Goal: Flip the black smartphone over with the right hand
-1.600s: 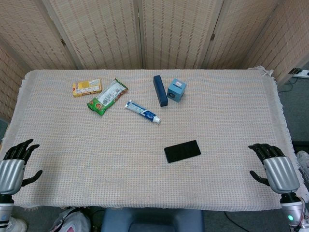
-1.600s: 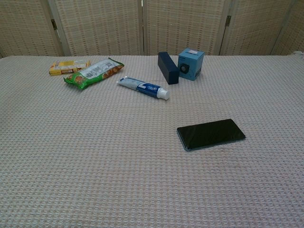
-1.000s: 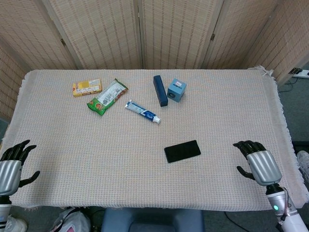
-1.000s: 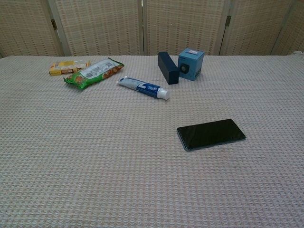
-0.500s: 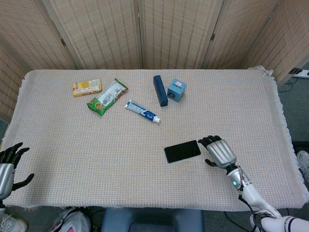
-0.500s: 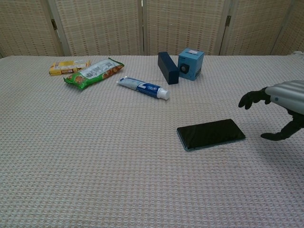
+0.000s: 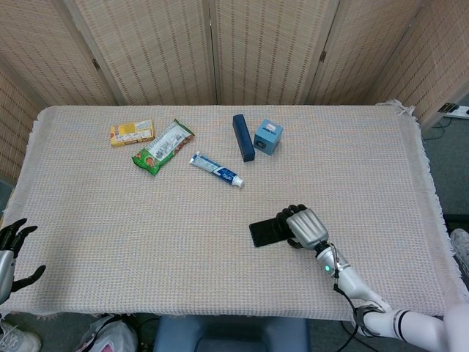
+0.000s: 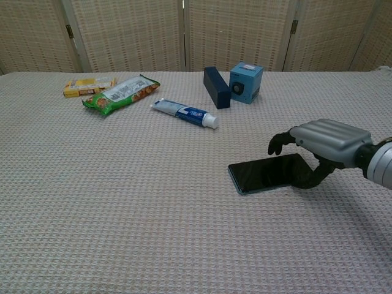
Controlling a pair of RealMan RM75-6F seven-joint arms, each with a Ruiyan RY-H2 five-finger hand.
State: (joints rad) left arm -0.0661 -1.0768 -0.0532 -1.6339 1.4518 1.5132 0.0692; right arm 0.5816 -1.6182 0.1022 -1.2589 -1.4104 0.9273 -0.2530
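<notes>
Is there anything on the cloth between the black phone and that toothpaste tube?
No. In the head view, only bare woven cloth lies between the black smartphone and the toothpaste tube; the chest view agrees.

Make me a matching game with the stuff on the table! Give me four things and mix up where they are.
Things:
1. black smartphone
2. toothpaste tube
3. light blue box
4. yellow box

Places:
A. far left, beside the green snack bag
B. under the right robot hand
C. middle of the table, lying flat
D. at the back, next to the dark blue box

Pairs: 1-B, 2-C, 3-D, 4-A
</notes>
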